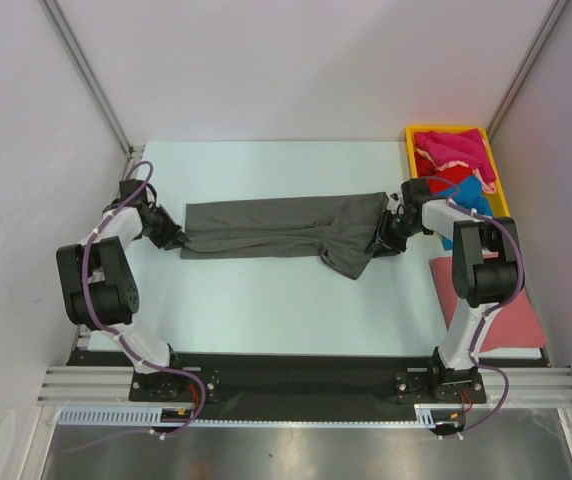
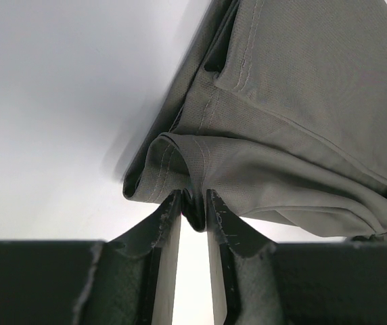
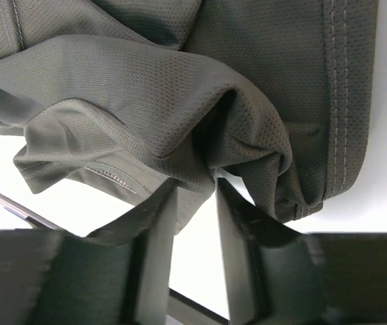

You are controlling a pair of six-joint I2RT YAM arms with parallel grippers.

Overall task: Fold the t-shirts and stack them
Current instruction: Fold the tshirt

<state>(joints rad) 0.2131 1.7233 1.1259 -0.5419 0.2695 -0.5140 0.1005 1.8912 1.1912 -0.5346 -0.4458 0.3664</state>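
The dark grey t-shirt (image 1: 276,230) lies stretched in a long band across the middle of the worktop (image 1: 266,310). The left end effector (image 2: 193,203) is part open around its left hem, and the right end effector (image 3: 195,186) is closing on bunched cloth at its right end. This looks like a lengthwise fold under way. The next move calls for carrying both ends together, kept taut. A salmon-pink shirt (image 1: 511,320) lies at the right edge, with magenta, red and blue cloth in the yellow tray (image 1: 499,190) behind it. White walls (image 1: 296,60) enclose the pale surface.

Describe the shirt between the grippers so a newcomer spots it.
On the white table, look between the left gripper and right gripper. The dark grey t-shirt lies as a long band, the only grey cloth; the other shirts are red, pink, blue.
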